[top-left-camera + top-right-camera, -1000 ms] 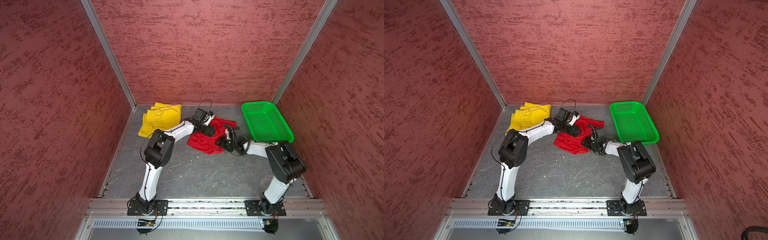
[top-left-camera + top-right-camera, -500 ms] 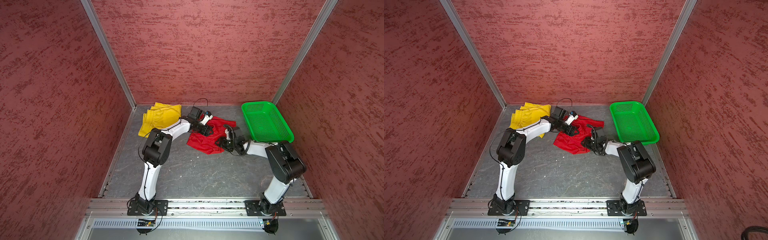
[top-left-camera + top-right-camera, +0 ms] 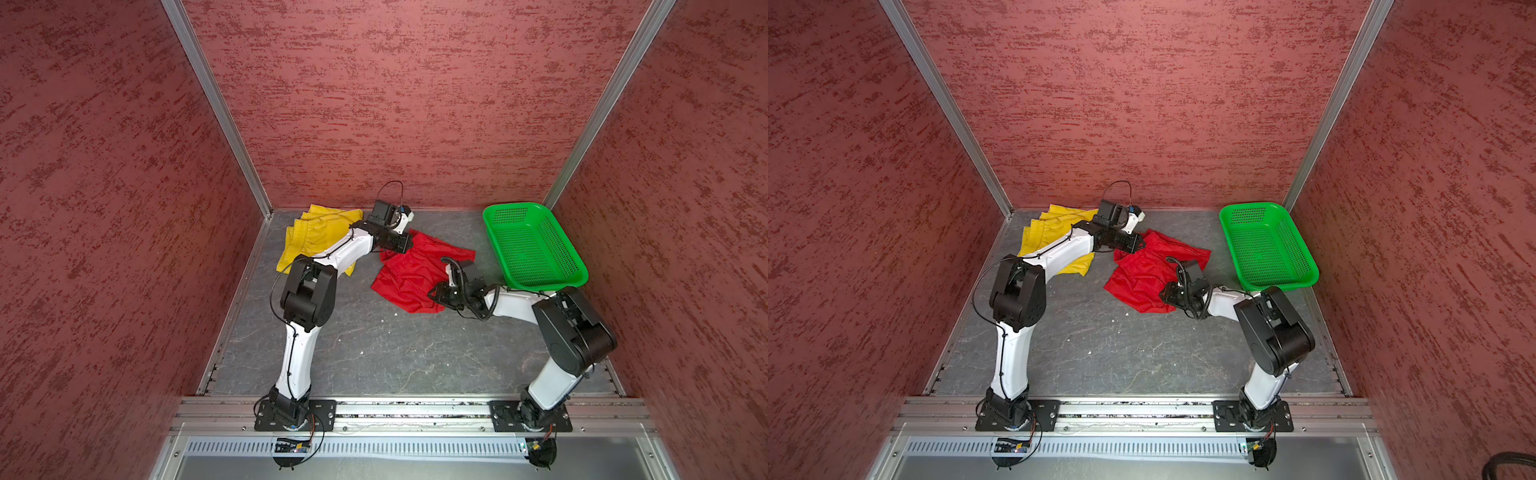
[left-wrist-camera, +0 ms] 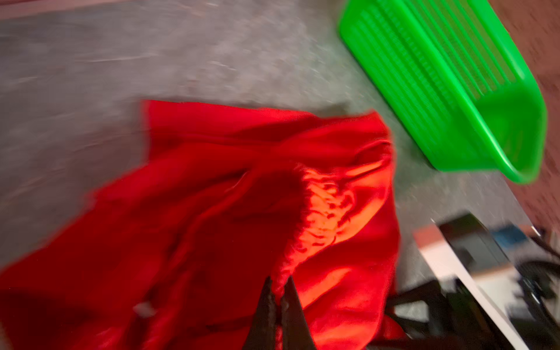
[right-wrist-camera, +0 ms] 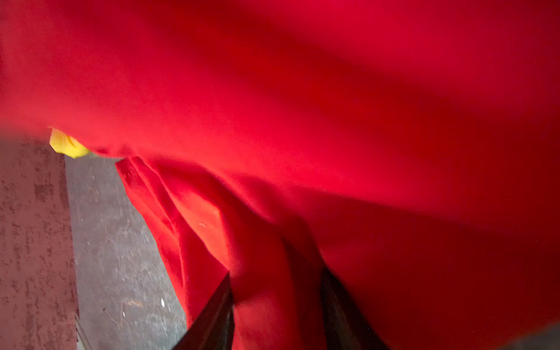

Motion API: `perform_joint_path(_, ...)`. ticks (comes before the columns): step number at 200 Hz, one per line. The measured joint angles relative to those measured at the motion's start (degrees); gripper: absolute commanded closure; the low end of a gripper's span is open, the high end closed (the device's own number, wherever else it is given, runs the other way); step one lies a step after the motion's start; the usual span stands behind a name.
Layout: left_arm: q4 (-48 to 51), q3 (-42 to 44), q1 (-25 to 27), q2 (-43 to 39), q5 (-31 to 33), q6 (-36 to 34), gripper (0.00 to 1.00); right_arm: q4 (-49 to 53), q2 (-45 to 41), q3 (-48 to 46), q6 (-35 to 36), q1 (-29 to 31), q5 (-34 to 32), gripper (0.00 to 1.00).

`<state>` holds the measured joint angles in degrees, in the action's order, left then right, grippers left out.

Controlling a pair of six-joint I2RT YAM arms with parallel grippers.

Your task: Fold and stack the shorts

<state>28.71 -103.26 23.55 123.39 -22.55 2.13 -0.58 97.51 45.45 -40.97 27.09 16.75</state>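
on the floor (image 3: 374, 353), in both top views, the red shorts (image 3: 415, 274) are seen at 1 o'clock, the yellow shorts (image 3: 309, 237) at 11 o'clock. by the left wrist view, the left gripper (image 4: 280, 288) is shown pinched tight on the red waistband; by the right wrist view, the right gripper (image 5: 275, 274) is shown partly parted, a red fold between its jaws.

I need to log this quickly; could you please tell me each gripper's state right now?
Left gripper: shut on an edge of the red shorts.
Right gripper: red shorts between its jaws; grip cannot be told.
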Motion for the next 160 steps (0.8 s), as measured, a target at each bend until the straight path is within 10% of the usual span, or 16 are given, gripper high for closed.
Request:
perform_joint_path(34,4.81,-2.97,-4.22,0.2,3.37,1.97,1.0,3.65,-2.78,-1.62,-0.11,1.62,-2.36,0.53)
perform_joint_path(95,9.99,-8.46,-4.76,6.82,5.03,2.6,0.3,11.5,-7.06,-1.4,0.48,2.36,-2.95,0.35)
perform_joint_path(160,9.09,5.33,-4.2,-10.1,7.02,3.93,0.45,17.81,-12.37,13.2,4.2,2.38,-5.44,0.43)
